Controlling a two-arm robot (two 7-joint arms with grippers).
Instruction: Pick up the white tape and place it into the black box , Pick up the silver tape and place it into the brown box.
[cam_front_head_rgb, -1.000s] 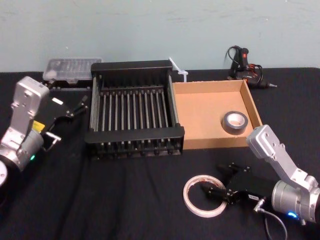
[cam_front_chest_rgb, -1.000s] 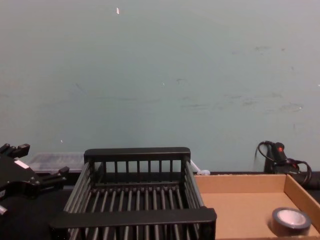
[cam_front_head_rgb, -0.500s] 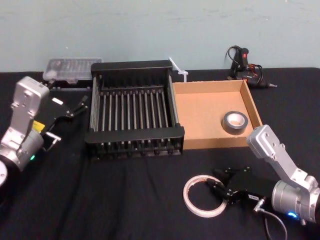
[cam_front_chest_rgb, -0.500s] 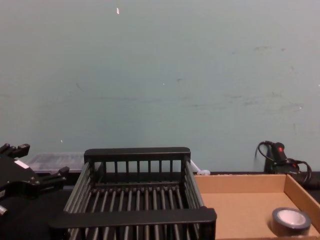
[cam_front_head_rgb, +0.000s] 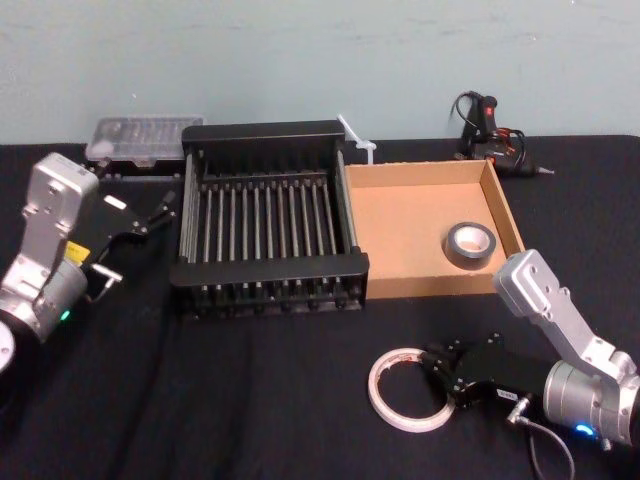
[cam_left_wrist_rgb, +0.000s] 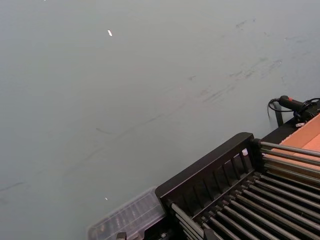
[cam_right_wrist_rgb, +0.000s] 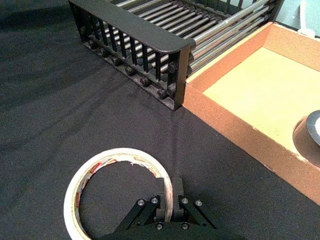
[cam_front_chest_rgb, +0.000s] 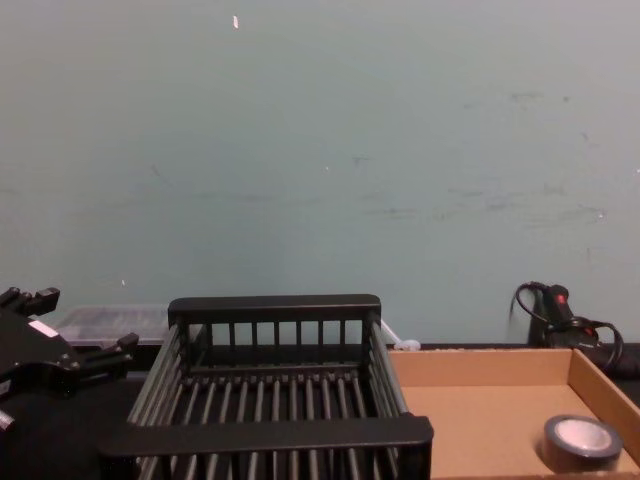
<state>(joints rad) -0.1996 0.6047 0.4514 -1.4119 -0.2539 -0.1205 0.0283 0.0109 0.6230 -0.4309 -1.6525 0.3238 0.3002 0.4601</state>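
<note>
**On the black table, the right gripper is pinching the white tape**

At the left edge of the head view, the left gripper is hanging beside the black box. Its jaws are standing apart with nothing between them. In the chest view it is showing at the lower left.

In the upper middle of the head view, the black box is sitting with its slatted floor bare.

Below it and to the right, the white tape is lying flat on the table, in front of the brown box and apart from it. The right gripper is reaching in from the lower right corner. In the right wrist view its jaws are closing on the ring's thin band, with one finger inside the ring and one outside.

The brown box is sitting against the black box's right side, touching it. The silver tape is lying flat inside the brown box, near its right wall and front corner. It is also showing at the chest view's lower right.
</note>
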